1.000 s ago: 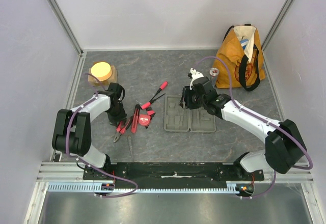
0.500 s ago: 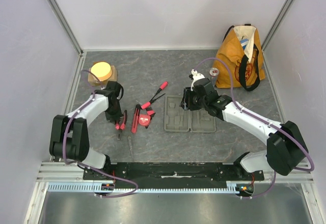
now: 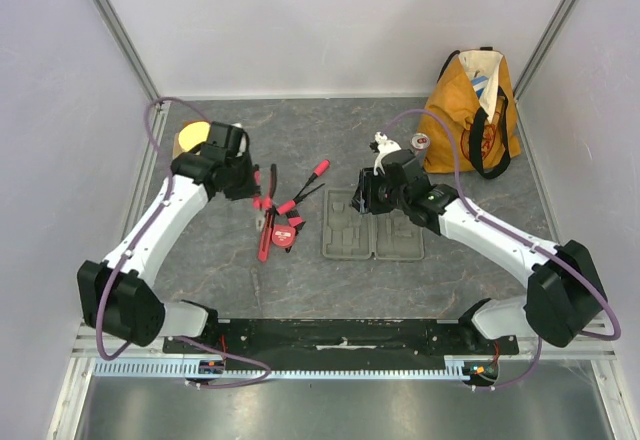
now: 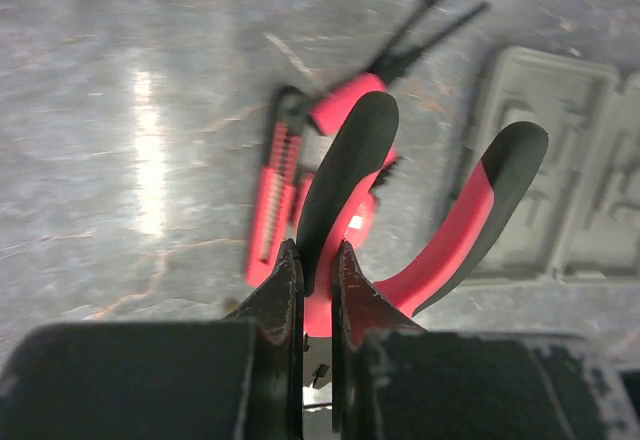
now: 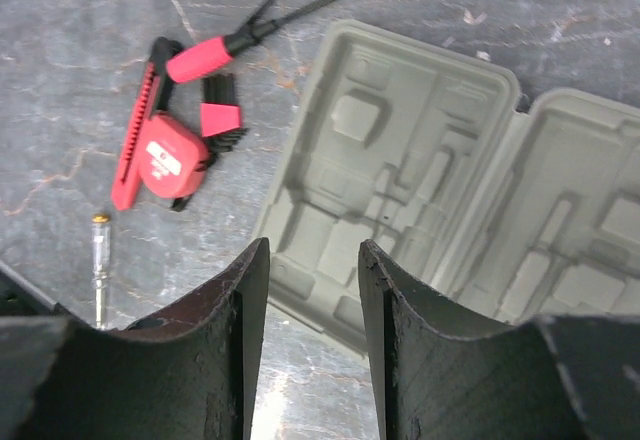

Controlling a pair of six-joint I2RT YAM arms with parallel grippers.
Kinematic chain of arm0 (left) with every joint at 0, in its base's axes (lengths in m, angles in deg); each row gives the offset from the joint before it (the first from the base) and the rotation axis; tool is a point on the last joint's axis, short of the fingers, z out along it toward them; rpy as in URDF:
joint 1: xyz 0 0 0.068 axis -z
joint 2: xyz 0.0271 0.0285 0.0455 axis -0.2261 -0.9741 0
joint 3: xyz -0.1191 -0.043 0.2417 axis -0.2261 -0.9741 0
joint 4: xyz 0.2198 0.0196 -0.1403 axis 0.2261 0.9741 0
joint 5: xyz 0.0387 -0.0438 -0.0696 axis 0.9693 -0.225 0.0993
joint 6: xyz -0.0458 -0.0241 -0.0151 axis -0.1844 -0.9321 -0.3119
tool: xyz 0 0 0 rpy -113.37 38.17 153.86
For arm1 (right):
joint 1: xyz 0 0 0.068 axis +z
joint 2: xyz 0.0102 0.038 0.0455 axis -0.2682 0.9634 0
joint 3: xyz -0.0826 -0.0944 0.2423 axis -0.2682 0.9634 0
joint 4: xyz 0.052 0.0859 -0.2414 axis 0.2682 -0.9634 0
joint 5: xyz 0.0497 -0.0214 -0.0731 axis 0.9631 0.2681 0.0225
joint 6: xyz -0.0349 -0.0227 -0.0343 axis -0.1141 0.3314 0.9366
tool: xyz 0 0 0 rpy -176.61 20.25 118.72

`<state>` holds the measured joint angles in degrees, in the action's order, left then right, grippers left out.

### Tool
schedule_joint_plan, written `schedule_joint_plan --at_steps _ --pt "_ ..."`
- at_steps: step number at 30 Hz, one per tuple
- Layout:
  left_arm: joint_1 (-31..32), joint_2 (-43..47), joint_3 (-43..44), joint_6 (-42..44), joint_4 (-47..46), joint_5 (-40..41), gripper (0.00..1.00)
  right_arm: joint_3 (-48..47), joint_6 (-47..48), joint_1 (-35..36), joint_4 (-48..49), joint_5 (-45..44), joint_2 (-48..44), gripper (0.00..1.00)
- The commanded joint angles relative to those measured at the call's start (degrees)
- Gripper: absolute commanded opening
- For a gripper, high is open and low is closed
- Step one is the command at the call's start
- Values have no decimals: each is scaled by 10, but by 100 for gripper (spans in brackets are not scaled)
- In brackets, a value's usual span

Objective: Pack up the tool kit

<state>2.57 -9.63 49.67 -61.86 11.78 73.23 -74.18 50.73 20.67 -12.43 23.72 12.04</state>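
Above the grey stone-look table [image 3: 300, 130], our left jaws squeeze shut on one handle of the red-and-black pliers [image 4: 345, 160]. Our right jaws hang half open and empty, just over the flat grey plastic case [image 5: 400, 160], which lies open.

Table [image 3: 330, 130] layout, overhead.
Open case [image 3: 372, 224] lies centre; tape measure [image 3: 285, 239], cutter [image 3: 264, 243], screwdrivers [image 3: 319, 168] just left of it, pliers [image 4: 450, 230] above them; bag [image 3: 470, 110] behind, rightward.

Worktop [image 3: 300, 130] — grey marbled surface with one pale glare streak [image 4: 150, 160]. Walls [image 3: 330, 20] — plain pale panels on three sides; aluminium struts [image 3: 120, 35] at far corners; ribbed rail [image 3: 130, 367] along near edge.
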Motion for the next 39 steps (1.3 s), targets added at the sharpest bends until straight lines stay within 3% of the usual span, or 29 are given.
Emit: schedule_joint_plan --at_steps 1,9,14,22,31,36,39 --pt "70 -40 47 -60 -39 -54 2 -44 6 4 20 59 -31 47" --pt "155 -153 89 -120 -93 -58 2 -38 -9 5 44 99 -59 42" --pt "185 -200 124 -131 -107 -64 2 -37 -20 6 45 98 -43 29" --pt "206 -233 144 -138 -121 -98 2 -40 -39 9 77 100 29 17" --pt "212 -251 143 -135 -141 -127 2 -38 -38 11 98 85 56 14" --pt "214 -284 155 -148 -130 -91 2 -25 -53 10 70 19 38 15" --pt "226 -304 172 -160 -111 -20 2 -14 -54 10 52 -18 26 17"
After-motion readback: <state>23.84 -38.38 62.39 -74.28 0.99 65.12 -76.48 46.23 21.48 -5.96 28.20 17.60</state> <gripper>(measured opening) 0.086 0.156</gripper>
